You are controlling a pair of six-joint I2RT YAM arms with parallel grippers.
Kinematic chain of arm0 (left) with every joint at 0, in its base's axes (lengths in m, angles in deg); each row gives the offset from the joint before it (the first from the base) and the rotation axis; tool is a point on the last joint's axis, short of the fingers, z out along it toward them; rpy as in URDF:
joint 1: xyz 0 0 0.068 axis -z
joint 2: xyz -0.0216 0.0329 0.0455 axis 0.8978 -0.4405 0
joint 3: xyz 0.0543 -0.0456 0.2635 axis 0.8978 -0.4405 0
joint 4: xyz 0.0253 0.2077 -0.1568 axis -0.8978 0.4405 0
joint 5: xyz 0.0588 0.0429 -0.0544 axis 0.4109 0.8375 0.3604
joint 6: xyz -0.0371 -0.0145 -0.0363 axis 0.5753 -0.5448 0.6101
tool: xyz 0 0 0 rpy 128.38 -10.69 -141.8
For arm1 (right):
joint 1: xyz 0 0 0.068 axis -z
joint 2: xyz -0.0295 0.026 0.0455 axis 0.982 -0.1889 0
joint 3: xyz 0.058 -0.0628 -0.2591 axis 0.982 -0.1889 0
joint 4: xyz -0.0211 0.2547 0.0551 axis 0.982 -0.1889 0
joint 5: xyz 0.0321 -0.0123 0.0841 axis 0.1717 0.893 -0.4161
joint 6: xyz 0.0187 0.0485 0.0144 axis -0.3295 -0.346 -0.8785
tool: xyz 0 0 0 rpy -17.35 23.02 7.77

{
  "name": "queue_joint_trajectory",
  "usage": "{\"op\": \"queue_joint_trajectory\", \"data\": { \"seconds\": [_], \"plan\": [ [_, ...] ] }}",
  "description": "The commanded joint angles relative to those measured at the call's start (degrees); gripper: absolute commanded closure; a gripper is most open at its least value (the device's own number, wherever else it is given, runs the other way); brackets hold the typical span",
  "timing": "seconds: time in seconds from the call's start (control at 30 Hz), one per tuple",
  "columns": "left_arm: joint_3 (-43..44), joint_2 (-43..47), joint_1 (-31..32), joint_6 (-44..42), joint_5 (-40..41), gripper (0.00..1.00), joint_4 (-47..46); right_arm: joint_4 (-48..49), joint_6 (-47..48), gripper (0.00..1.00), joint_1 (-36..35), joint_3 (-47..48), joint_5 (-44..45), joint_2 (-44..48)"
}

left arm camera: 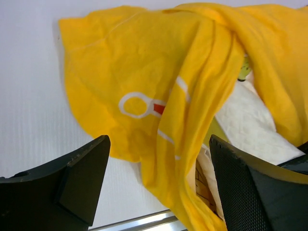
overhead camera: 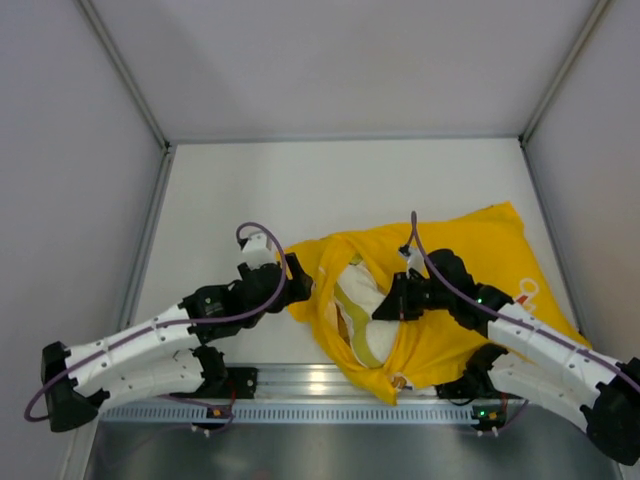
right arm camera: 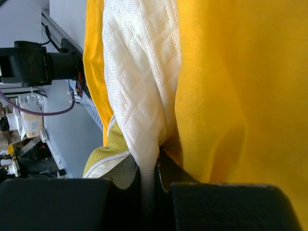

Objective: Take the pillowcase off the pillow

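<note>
The yellow pillowcase (overhead camera: 480,250) lies crumpled on the right half of the table, its opening turned toward the left. Out of that opening bulges the cream pillow (overhead camera: 368,325). My right gripper (overhead camera: 388,308) reaches into the opening. In the right wrist view it (right arm camera: 149,168) is shut on a pinched fold of the quilted pillow (right arm camera: 134,86), with the pillowcase (right arm camera: 231,96) draped on its right. At the pillowcase's left edge, my left gripper (overhead camera: 297,282) is open. In its wrist view a hanging yellow fold of the pillowcase (left arm camera: 134,62) lies loose between the wide jaws (left arm camera: 159,168), beside the pillow (left arm camera: 245,115).
An aluminium rail (overhead camera: 320,380) runs along the near table edge, under the pillowcase's lower corner. Grey enclosure walls close in the white table (overhead camera: 300,190) at the left, right and back. The left arm's wrist (right arm camera: 33,62) shows close to the pillow's left side.
</note>
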Motion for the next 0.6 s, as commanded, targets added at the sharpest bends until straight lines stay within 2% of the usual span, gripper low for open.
{"op": "queue_joint_trajectory", "data": {
  "seconds": [0.0, 0.13, 0.37, 0.57],
  "plan": [
    [6.0, -4.4, 0.1, -10.2, -0.5, 0.12, -2.2, 0.4, 0.4, 1.00, -1.8, 0.5, -0.3, 1.4],
    [5.5, -7.3, 0.1, -15.3, -6.5, 0.11, -9.8, -0.7, -0.3, 1.00, -2.8, 1.3, -0.6, 2.8],
    [5.5, -12.7, 0.1, -17.9, -11.5, 0.10, -13.8, -2.2, -2.0, 1.00, -3.9, 2.4, -1.8, 6.7],
    [5.1, -15.8, 0.1, -17.4, -11.6, 0.14, -14.0, -2.6, -2.8, 1.00, -4.5, 2.5, -1.5, 8.3]
  ]
}}
